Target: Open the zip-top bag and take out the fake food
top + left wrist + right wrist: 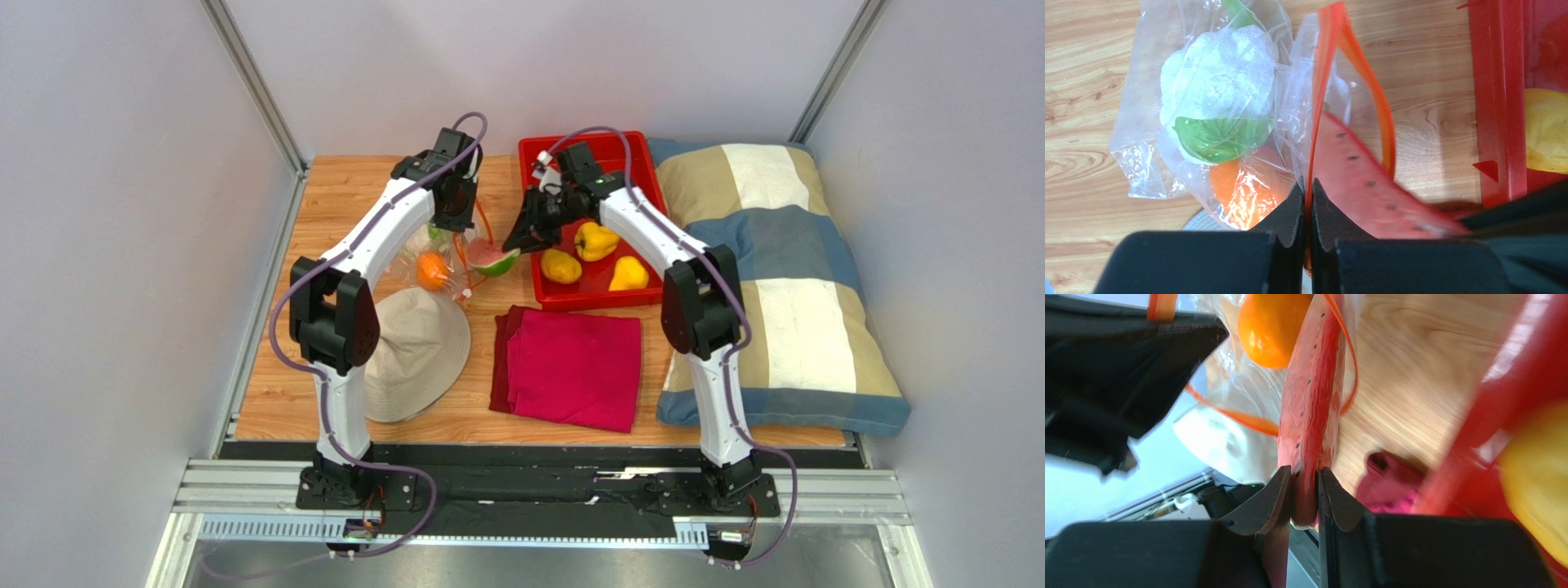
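Extraction of the watermelon slice (pixel 1312 416) turned on one axis. The slice lay lengthwise through the open mouth of the zip-top bag (pixel 1143 153). Its near end pointed at the right hand (pixel 1306 499), and its far end sat between the two parted runs of the orange-red zip strip (pixel 1324 73).

The right hand was clenched on that near end. The left hand (pixel 1308 205) was clenched on one run of the zip strip, just beside the slice, anchoring the bag.

The bag lay toward the far edge of the worktop (pixel 356 196), about mid-width, just left of the red tray (pixel 1499 92). The cauliflower (pixel 1217 79) and orange (pixel 1235 187) lay inside the bag, on the side of the left hand away from the tray.

Judgement: the right hand was the one placed to draw the slice out along its own length, toward the tray, with the left hand holding the strip against that pull.
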`<state>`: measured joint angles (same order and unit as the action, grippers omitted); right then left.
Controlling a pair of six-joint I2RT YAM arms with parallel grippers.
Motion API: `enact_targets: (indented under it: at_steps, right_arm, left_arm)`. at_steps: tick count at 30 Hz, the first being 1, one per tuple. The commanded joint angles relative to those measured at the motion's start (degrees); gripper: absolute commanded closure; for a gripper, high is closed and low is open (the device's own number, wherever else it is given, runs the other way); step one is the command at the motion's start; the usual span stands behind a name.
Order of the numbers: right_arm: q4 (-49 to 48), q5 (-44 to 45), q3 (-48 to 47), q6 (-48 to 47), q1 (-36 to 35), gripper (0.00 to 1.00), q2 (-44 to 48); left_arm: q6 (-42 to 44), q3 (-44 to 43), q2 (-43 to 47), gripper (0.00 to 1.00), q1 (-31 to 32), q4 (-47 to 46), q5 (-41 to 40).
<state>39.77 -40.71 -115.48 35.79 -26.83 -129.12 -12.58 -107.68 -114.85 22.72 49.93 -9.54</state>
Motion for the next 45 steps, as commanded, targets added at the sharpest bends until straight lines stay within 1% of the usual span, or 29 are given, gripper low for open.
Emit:
enact_targets:
  at_steps: [1, 3, 4, 6, 9, 10, 11, 13, 14, 16, 17, 19, 20, 21, 24, 26, 29, 30, 31, 32, 33, 34, 37, 39, 45]
  right_arm:
    - [6.5, 3.1, 1.1, -10.4, 5.7, 1.0, 10.9]
    - [7.3, 2.9, 2.5, -11.7, 7.6, 1.0, 13.6]
    - [7.3, 2.8, 3.4, -12.0, 9.6, 1.0, 14.5]
    - [7.3, 4.8, 6.3, -12.8, 11.6, 1.0, 15.5]
    - [7.3, 7.0, 7.7, -13.8, 15.4, 1.0, 15.2]
    - [7.2, 7.8, 7.5, -14.2, 16.6, 0.96, 14.2]
    - [7.3, 8.3, 7.1, -14.4, 17.1, 0.88, 13.4]
    - [8.4, 9.7, 5.3, -15.0, 18.1, 0.78, 11.7]
    - [9.1, 10.3, 4.4, -15.4, 18.3, 0.64, 10.0]
    - [12.8, 13.1, 0.5, -17.4, 18.4, 0.5, 8.5]
    - [13.8, 14.3, -0.6, -17.9, 18.3, 0.37, 7.9]
    - [14.8, 16.8, -1.5, -19.2, 18.0, 0.3, 8.6]
    - [14.8, 17.6, -1.8, -19.4, 17.9, 0.24, 9.1]
    - [14.9, 18.6, -2.0, -19.7, 17.6, 0.23, 10.2]
    - [13.3, 18.4, -2.3, -20.3, 15.3, 0.23, 11.9]
    - [11.4, 17.8, -2.3, -21.1, 12.3, 0.23, 12.2]
    - [6.2, 13.4, -1.2, -19.8, 7.9, 0.27, 11.6]
    - [5.0, 10.7, -1.2, -19.4, 6.9, 0.28, 10.9]
    - [2.0, 9.6, -1.0, -19.4, 4.9, 0.3, 9.9]
    - [0.6, 8.4, -0.9, -19.0, 4.0, 0.34, 9.0]
    - [-1.0, 5.7, -0.9, -18.6, 3.1, 0.37, 8.3]
    - [-3.8, 4.3, -0.9, -18.1, 1.7, 0.46, 6.6]
    - [-10.8, 0.3, -0.4, -15.8, -0.3, 0.6, 4.2]
    - [-14.3, -1.5, -0.5, -15.3, -1.7, 0.62, 3.0]
    - [-19.8, -3.6, -1.0, -13.9, -3.0, 0.61, -1.3]
  left_arm:
    - [1.9, -2.4, 4.3, 1.0, -0.5, -1.1, 5.6]
    - [1.1, -2.3, 4.1, 1.0, -0.7, -1.1, 7.0]
    - [0.7, -2.0, 4.1, 1.0, -0.9, -1.2, 7.8]
    - [0.0, -1.9, 3.9, 1.0, -1.3, -1.4, 9.2]
    - [-0.4, -2.0, 3.9, 1.0, -1.5, -1.4, 11.6]
    - [-0.4, -2.2, 3.9, 1.0, -1.6, -1.5, 12.2]
    - [-0.4, -2.2, 3.8, 1.0, -1.7, -1.6, 12.7]
    - [-1.0, -2.3, 3.8, 1.0, -1.8, -1.6, 14.4]
    - [-1.0, -2.4, 3.8, 1.0, -1.8, -1.7, 14.9]
    - [-1.5, -2.4, 3.8, 1.0, -1.8, -1.7, 16.1]
    - [-1.6, -2.4, 3.8, 1.0, -1.9, -1.7, 16.4]
    - [-1.6, -2.4, 3.9, 1.0, -1.8, -1.9, 17.0]
    - [-1.7, -2.4, 4.1, 1.0, -1.8, -1.9, 17.0]
    - [-1.7, -2.4, 4.2, 1.0, -1.8, -2.0, 17.4]
    - [-1.7, -2.2, 4.3, 1.0, -1.8, -2.3, 17.9]
    - [-1.7, -2.3, 4.3, 1.0, -1.8, -2.4, 17.9]
    - [-1.6, -2.4, 4.3, 1.0, -1.9, -2.3, 17.5]
    - [-1.7, -2.4, 4.3, 1.0, -2.0, -2.3, 17.5]
    - [-1.7, -2.6, 4.3, 1.0, -2.0, -2.2, 17.5]
    - [-1.7, -2.7, 4.5, 1.0, -2.0, -2.1, 17.5]
    - [-1.8, -2.8, 4.5, 1.0, -2.0, -2.2, 17.5]
    - [-1.8, -2.9, 4.7, 1.0, -2.0, -2.2, 17.5]
    - [-1.8, -2.9, 5.0, 1.0, -2.0, -2.1, 17.5]
    - [-2.1, -2.8, 5.1, 1.0, -2.0, -2.0, 17.5]
    - [-2.2, -3.1, 5.3, 1.0, -2.0, -1.7, 17.5]
